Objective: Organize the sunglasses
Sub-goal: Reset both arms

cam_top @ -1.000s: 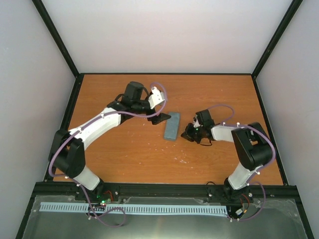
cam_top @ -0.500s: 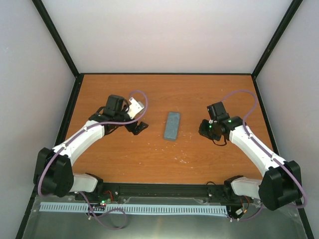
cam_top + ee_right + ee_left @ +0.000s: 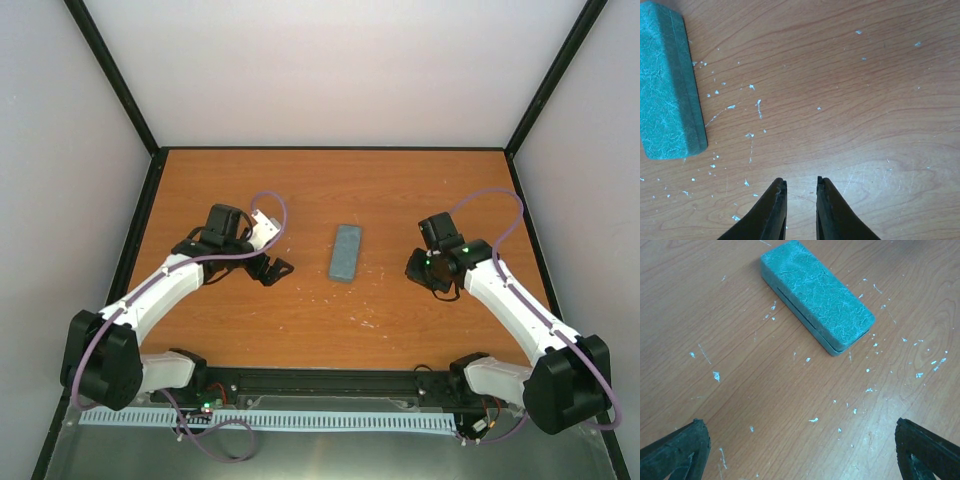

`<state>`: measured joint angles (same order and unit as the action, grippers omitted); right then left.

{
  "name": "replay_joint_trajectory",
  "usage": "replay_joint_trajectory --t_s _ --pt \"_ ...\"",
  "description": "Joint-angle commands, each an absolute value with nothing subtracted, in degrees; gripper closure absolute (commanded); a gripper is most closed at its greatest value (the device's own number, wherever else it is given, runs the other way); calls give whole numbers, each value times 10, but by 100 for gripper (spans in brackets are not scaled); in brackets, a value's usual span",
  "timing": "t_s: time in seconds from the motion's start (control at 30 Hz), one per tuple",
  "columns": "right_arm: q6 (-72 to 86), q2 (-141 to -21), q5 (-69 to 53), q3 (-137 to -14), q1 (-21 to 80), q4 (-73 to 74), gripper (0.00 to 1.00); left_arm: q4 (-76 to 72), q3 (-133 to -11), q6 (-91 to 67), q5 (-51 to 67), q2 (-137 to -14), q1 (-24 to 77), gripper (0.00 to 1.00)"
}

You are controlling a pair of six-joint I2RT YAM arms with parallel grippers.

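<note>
A grey-blue oblong case (image 3: 346, 252) lies closed in the middle of the wooden table (image 3: 300, 190). It also shows as the case (image 3: 817, 295) in the left wrist view and the case (image 3: 667, 85) at the left edge of the right wrist view. The sunglasses are out of view in every frame. My left gripper (image 3: 275, 270) hovers left of the case, jaws spread wide; between its fingertips (image 3: 685, 445) there is only bare wood. My right gripper (image 3: 420, 268) sits right of the case, and its jaws (image 3: 801, 182) stand a narrow gap apart with nothing between them.
Small white flecks (image 3: 757, 107) are scattered over the wood around the case. A black frame rail (image 3: 330, 378) runs along the near edge by the arm bases. Grey walls close in the left, right and back.
Both arms have pulled back from the case, the left one to the left and nearer, the right one to the right. The left jaws spread wider; the right jaws parted slightly.
</note>
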<state>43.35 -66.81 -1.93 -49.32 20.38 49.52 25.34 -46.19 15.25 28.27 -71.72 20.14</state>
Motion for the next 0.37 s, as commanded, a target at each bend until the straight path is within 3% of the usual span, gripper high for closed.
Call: replay_joint_trajectory --t_s 0.0,0.33 --pt "447 -662 -1 -486 202 501 83 250 -461 146 305 -712 200 0" --pt "457 -669 -3 -478 202 489 81 251 -470 160 314 -734 200 0"
